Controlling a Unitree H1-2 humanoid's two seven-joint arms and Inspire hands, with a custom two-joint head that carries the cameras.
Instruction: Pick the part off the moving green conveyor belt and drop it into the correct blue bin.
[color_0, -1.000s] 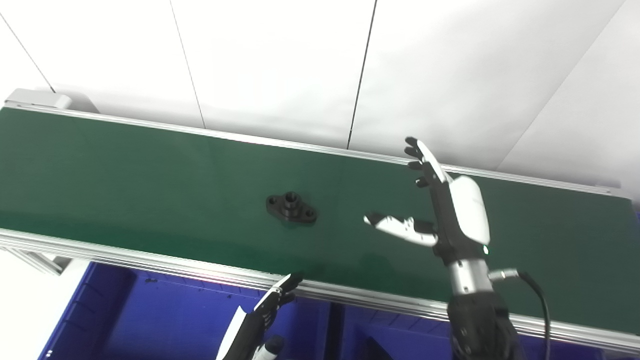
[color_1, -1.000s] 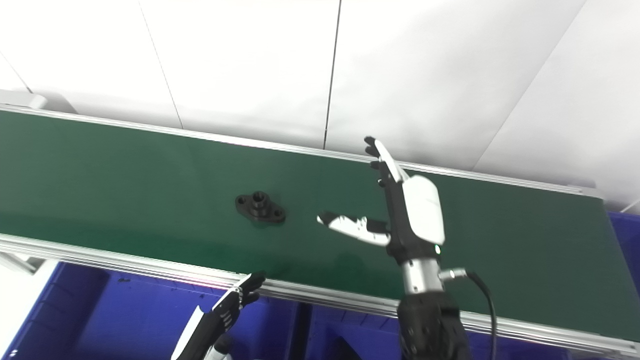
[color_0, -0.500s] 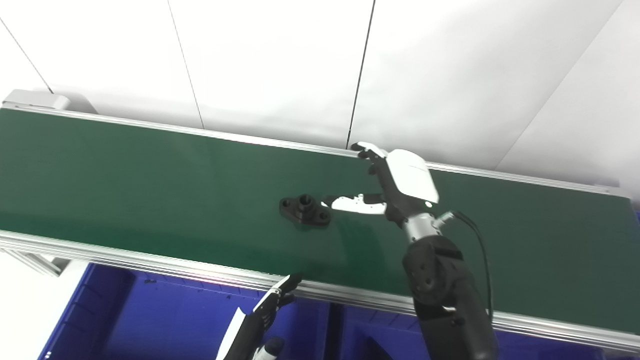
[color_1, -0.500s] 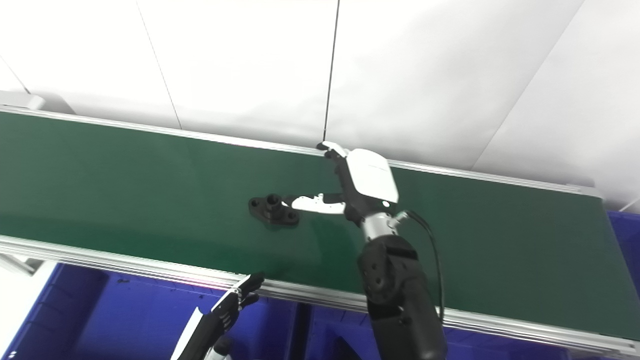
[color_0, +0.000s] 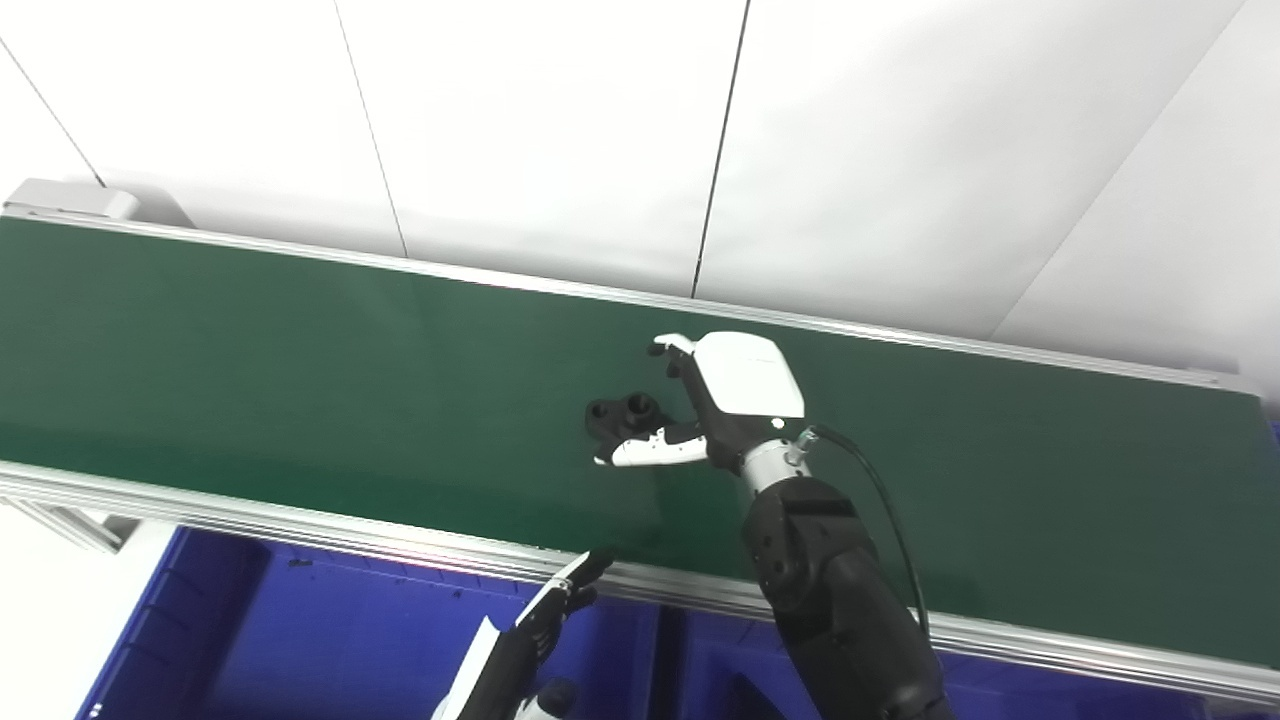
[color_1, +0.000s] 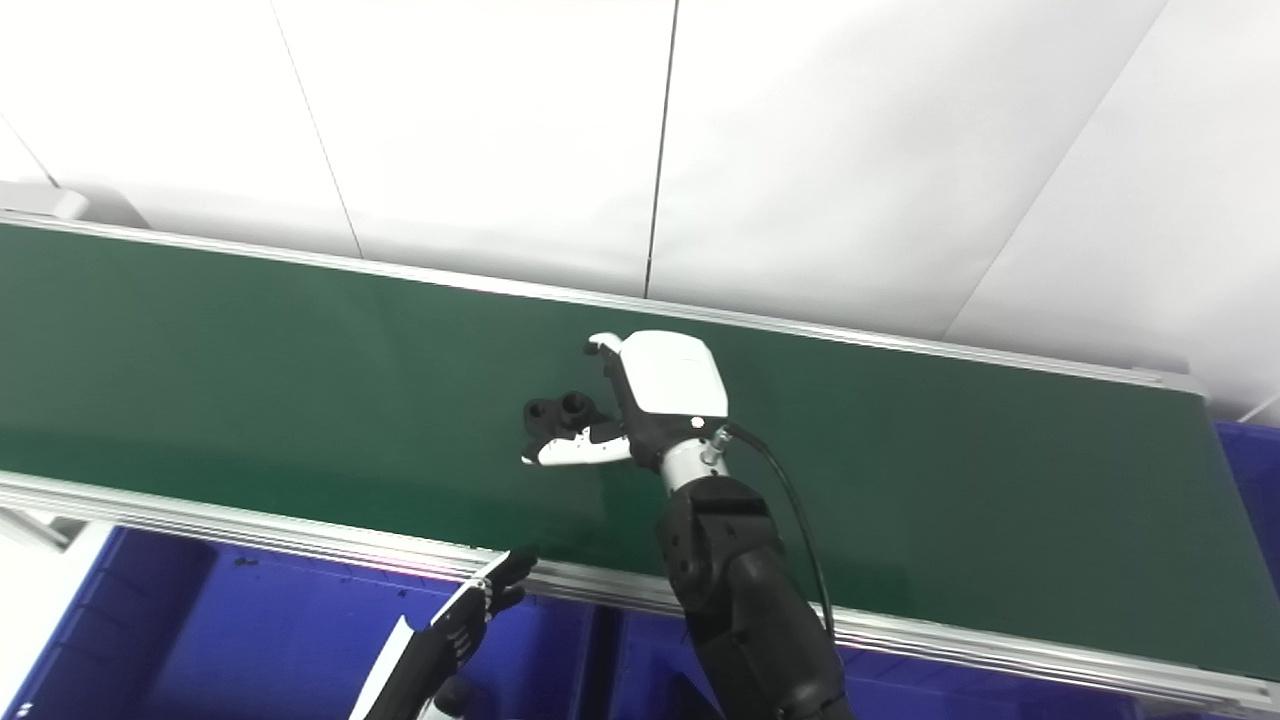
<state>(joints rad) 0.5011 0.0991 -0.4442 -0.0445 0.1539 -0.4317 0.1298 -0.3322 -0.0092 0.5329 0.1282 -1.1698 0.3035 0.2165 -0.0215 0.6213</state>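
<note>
Black flanged metal part (color_0: 622, 417): on green conveyor belt (color_0: 300, 370), mid-width, now bracketed by my right hand (color_0: 715, 400), thumb in front, fingers curling behind, where a second ago it stood clear; grasp closing, lift pending; left hand (color_0: 545, 625) spread, idle.

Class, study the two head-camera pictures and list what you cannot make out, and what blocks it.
- Black part: its right side is hidden by the right hand in both views, so the grip is unclear.
- Left hand: cut off by the bottom edge.
- Blue bins: bottoms cropped; contents unreadable.
</note>
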